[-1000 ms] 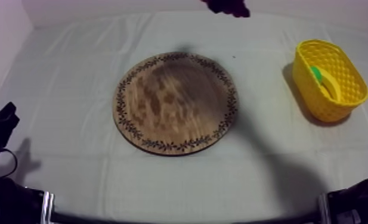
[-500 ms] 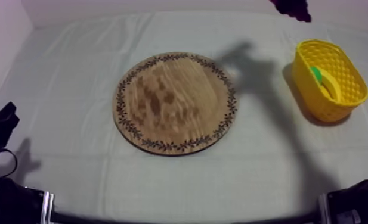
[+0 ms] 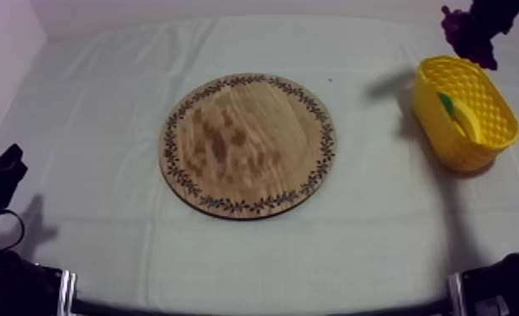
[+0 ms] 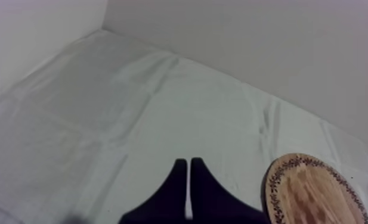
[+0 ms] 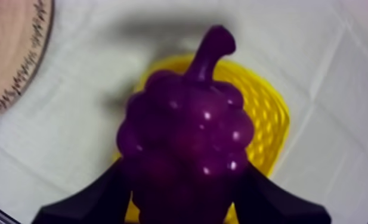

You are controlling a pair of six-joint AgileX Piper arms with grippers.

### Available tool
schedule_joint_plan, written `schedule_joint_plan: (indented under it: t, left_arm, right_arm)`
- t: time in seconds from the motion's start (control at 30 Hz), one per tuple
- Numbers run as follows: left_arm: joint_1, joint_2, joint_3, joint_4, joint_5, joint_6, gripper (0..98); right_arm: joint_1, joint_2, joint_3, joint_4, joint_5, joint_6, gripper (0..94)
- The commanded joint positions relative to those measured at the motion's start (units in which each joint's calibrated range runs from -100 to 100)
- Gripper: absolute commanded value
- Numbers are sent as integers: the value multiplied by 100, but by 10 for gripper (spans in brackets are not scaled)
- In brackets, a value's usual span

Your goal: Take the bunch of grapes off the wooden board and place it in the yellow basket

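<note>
A purple bunch of grapes point(image 3: 468, 34) hangs in the air just behind the yellow basket point(image 3: 474, 139), held by my right gripper point(image 3: 481, 25), which is shut on it. In the right wrist view the grapes point(image 5: 186, 137) sit between the two black fingers point(image 5: 96, 199), right above the yellow basket point(image 5: 263, 119). The round wooden board point(image 3: 247, 144) with its patterned rim lies bare in the middle of the table. My left gripper point(image 3: 6, 164) rests low at the left; its fingers point(image 4: 177, 190) lie together as a narrow wedge.
Inside the basket lie a yellow fruit and something green point(image 3: 446, 103). The board's edge point(image 5: 19, 65) shows beside the basket in the right wrist view. Grey-white cloth point(image 3: 103, 101) covers the table, with open cloth around the board.
My right gripper has carried the grapes to the right along the back of the table, from above the board's far side to just behind the basket. The left arm stayed still.
</note>
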Motion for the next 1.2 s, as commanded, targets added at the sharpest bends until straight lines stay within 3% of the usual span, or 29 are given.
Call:
schedule_joint_plan:
  t: [0.0, 0.27, 0.43, 0.7, 0.87, 1.17]
  left_arm:
    - [2, 2, -4, 1, -2, -1, 0]
    - [2, 2, -4, 1, -2, -1, 0]
    - [2, 2, -4, 1, -2, -1, 0]
    - [2, 2, -4, 1, -2, -1, 0]
    - [2, 2, -4, 1, -2, -1, 0]
    - [2, 2, -4, 1, -2, -1, 0]
  right_arm:
    - [117, 29, 170, 28, -91, 18, 331]
    - [303, 451, 586, 105, -410, 45, 339]
    - [440, 901, 778, 160, -789, 12, 392]
    - [551, 1502, 1004, 173, -1060, 74, 693]
    - [558, 1617, 1037, 197, -1119, 112, 799]
    - [588, 1220, 1000, 144, -1102, 204, 724]
